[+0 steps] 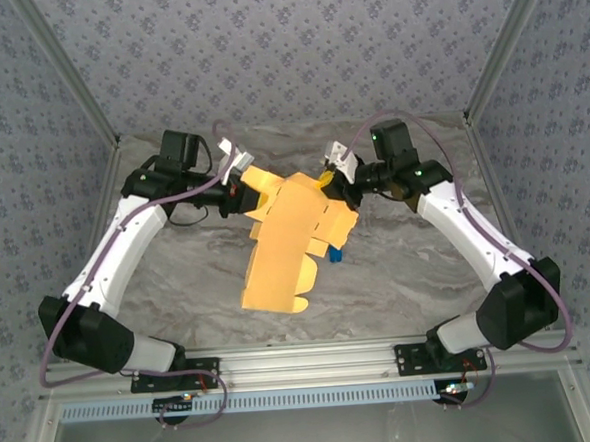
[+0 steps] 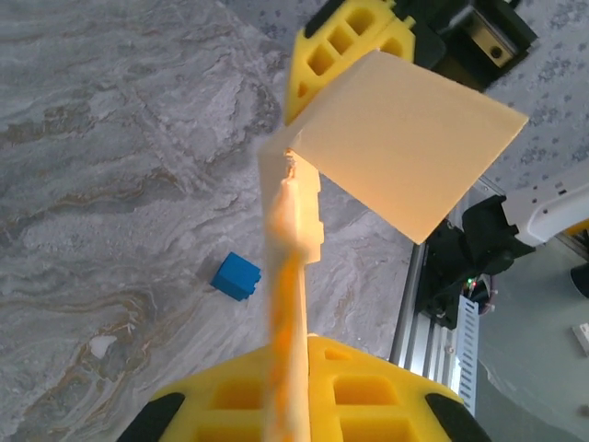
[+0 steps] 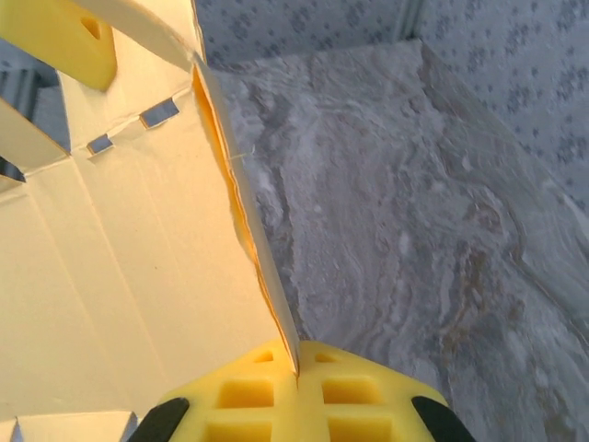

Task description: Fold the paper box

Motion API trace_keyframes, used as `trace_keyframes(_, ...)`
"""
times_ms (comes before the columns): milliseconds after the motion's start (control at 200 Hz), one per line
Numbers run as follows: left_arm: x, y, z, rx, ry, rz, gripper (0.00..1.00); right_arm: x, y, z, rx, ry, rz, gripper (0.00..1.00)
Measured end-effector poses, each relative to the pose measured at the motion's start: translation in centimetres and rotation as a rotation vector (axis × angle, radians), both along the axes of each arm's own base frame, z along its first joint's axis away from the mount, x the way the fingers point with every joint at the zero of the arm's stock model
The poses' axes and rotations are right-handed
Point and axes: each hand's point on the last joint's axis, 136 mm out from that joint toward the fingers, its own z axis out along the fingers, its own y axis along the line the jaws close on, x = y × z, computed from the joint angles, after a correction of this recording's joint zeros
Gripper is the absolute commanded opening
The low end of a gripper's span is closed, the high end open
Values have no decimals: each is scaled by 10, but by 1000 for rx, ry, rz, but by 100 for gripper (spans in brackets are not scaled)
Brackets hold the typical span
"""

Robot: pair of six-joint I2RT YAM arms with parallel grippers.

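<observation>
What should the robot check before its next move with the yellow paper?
1. Left pincer shut on the paper box: ok.
2. Right pincer shut on the paper box: ok.
3. Folding of the paper box done: not ok, flaps hang open.
4. Blue block out of the way: cannot tell, it lies on the table close below the paper box.

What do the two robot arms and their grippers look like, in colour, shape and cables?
The left arm and the right arm have white tubular links with black joints and black motor housings. A mauve cable loops along each. The left gripper and the right gripper have yellow plastic fingers with rectangular recesses.
</observation>
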Motion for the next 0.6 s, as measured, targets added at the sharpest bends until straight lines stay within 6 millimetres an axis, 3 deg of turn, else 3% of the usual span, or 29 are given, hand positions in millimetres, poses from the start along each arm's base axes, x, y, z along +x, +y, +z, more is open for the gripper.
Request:
trace_keyframes(260,24,-2,-12,-1,81,114,18,3,-10,-35,-168,-123,-267,0)
trace_keyframes(385,36,-2,-26,13,150,154,22,7,-11,-38,-223,-220,-374,0)
trace_keyframes(600,51,9,-48,54,204,245,36,9,-11,-41,-283,-291,-462,0)
